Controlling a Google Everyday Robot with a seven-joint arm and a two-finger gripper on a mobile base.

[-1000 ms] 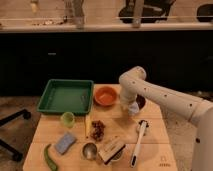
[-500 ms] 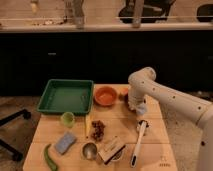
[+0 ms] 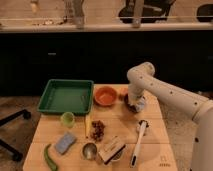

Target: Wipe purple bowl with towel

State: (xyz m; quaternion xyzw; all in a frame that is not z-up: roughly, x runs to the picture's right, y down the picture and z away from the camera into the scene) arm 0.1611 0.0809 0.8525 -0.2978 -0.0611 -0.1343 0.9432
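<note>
Looking over a wooden table (image 3: 156, 126) from the front, I see my arm reach in from the right, bend at a pale elbow and drop straight down at the table's far right corner. The gripper (image 3: 136, 102) sits low there, right at the purple bowl (image 3: 128, 104), which shows only as a dark sliver on the gripper's left, just right of the orange bowl (image 3: 105, 95). A pale patch under and to the right of the gripper is, I judge, the towel (image 3: 142, 104). The gripper is clamped shut, most likely on it.

What changed: a second ago the wrist stood further left, close to the orange bowl. Half a second ago it had slid right, and now it is slightly back to the left and just as low. Nothing else on the table has shifted. The green tray (image 3: 66, 81) at the left and the white brush (image 3: 138, 142) near the front lie where they were.

I read that sideways slide at bowl height as a wiping stroke under way, with the cloth dragged across the bowl from left to right and now back. The risk I would watch is the bowl being pushed towards the right edge, which is near.
</note>
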